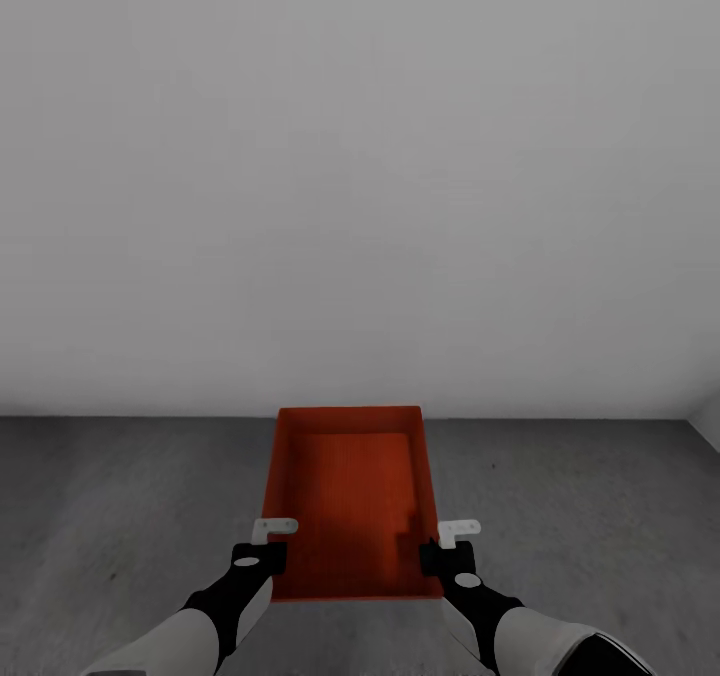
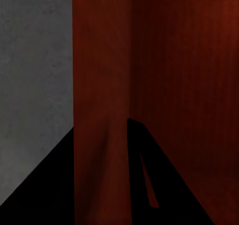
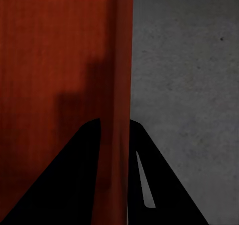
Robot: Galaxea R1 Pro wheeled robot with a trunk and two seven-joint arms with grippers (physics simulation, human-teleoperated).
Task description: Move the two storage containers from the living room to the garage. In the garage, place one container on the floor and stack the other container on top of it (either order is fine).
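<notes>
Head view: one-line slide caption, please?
Both pincers, left and right, grip an orange-red container by its side walls above grey concrete floor.

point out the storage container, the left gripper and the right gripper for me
storage container (image 1: 350, 496), head view, on its inner bottom
left gripper (image 1: 262, 553), head view, where it clamps the container's left wall
right gripper (image 1: 445, 553), head view, where it clamps the container's right wall

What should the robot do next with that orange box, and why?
Probably lower it gently to the ground. The orange-red open-top bin is held by both side walls, the left gripper and right gripper each straddling one, above the dark grey concrete floor near the white wall. No second bin shows here to stack on.
</notes>
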